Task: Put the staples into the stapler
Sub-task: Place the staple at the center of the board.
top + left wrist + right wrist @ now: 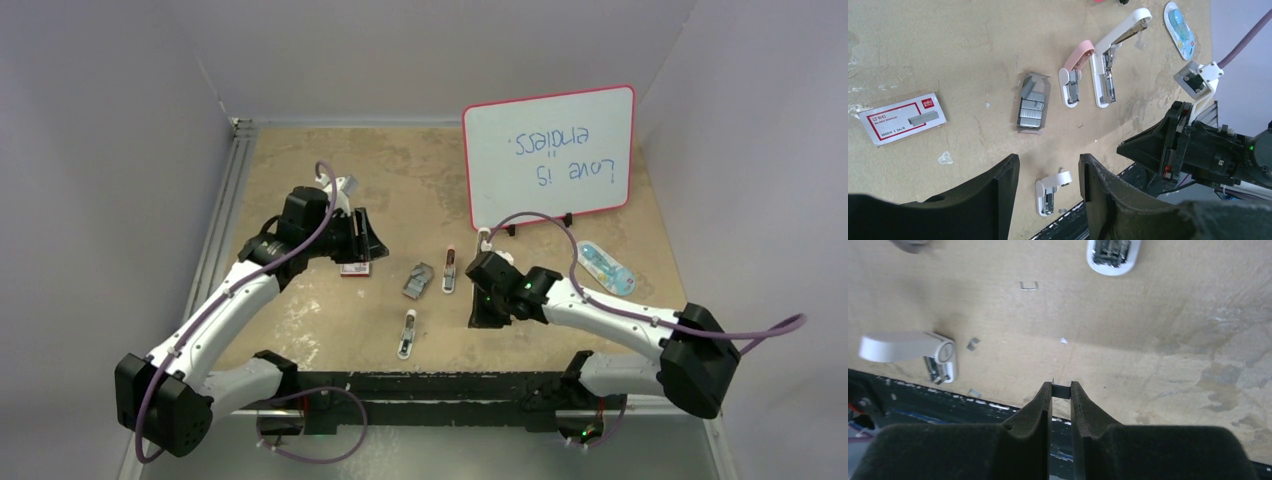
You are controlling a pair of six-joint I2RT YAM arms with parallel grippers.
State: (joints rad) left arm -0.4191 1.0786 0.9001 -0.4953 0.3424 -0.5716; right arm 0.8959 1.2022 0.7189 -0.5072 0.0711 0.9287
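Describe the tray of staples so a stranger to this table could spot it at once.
From the pink-framed whiteboard, come forward to the small items in the middle of the table. The staples lie between the red-bordered labelled box and the pink stapler. Unlike the staplers, they are bare grey metal strips lying in a flat tray, with no handle.

The top edge cuts a white stapler (1113, 257) (sliver (1062, 390) in right claw (1061, 386) unidentifiable).

Robot lab: walled tabletop (330, 180), whiteboard (548, 160)
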